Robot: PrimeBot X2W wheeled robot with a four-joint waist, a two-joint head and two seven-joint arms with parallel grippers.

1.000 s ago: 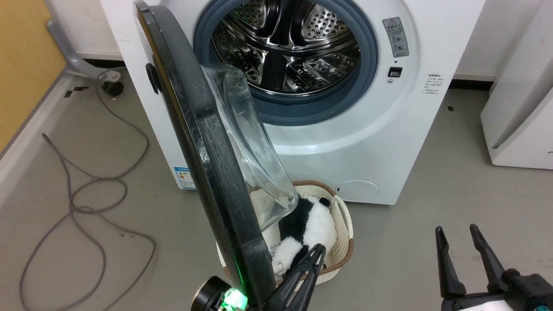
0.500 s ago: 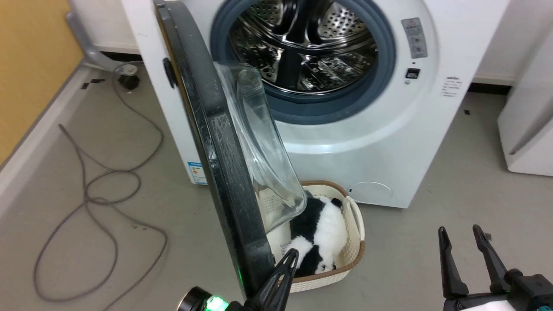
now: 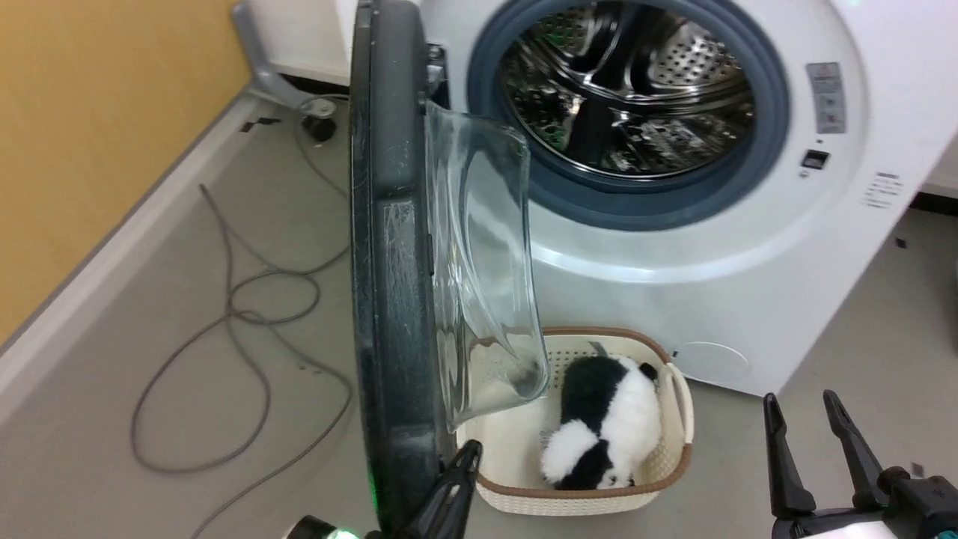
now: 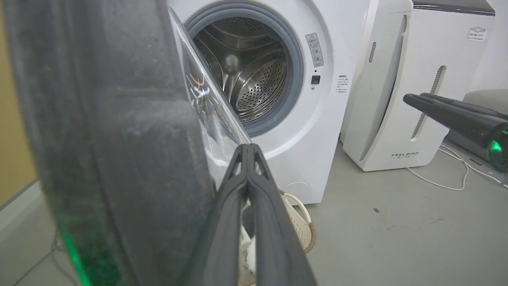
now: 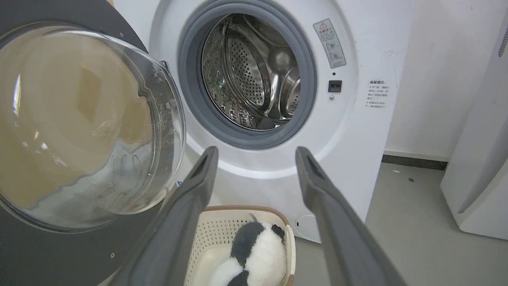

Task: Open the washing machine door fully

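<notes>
Head view shows grey floor (image 3: 112,419), looped cable (image 3: 233,314), yellow wall (image 3: 90,135) beside washing machine (image 3: 673,299).

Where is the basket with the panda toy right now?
In the head view the basket sits on the floor at lower centre, in front of the washing machine and just right of the open washing machine door.

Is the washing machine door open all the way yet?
Not quite. Done: the washing machine door is unlatched and stands well away from the drum. In hand: the left gripper, fingers together, sits beside the door's lower inner side, probably pushing it. Left: swinging it wider. The right gripper hangs open, holding nothing.
</notes>
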